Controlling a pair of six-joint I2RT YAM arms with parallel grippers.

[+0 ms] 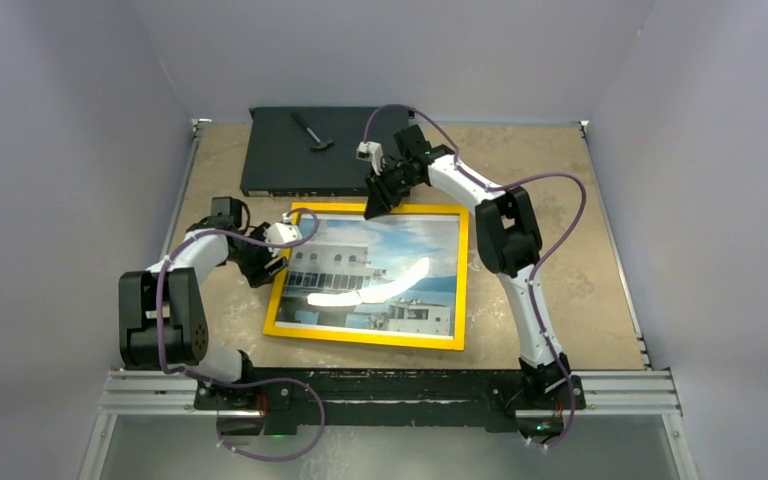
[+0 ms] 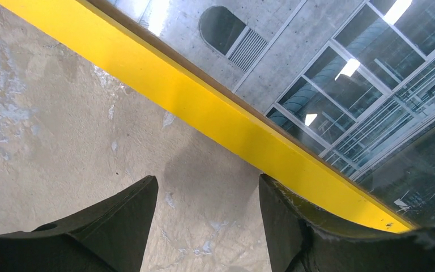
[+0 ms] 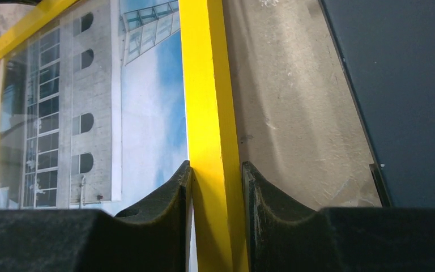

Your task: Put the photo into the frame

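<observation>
The frame (image 1: 365, 338) lay tilted on the desk (image 1: 580, 280) between my two arms, and the photo (image 1: 360, 255) showed face up behind its clear pane, inside the yellow border. My right end effector (image 3: 216, 170) straddled the far border rail, one pad over the pane and one outside, and both appeared to touch the rail, so I judged it clenched on the frame. My left end effector (image 2: 208, 187) hung released, grasping nothing, over bare desk just beside the frame's left rail.

I judged the frame light and stiff, but thin, its far rail raised off the desk. The rail was the place to take hold, never the pane, which looked glossy, slippery and likely to crack or scratch under a pad. The print would be limp and easy to crease.

A flat black box (image 1: 290, 155) with a small dark tool (image 1: 312, 132) on it sat just beyond the far rail, crowding my right wrist.
</observation>
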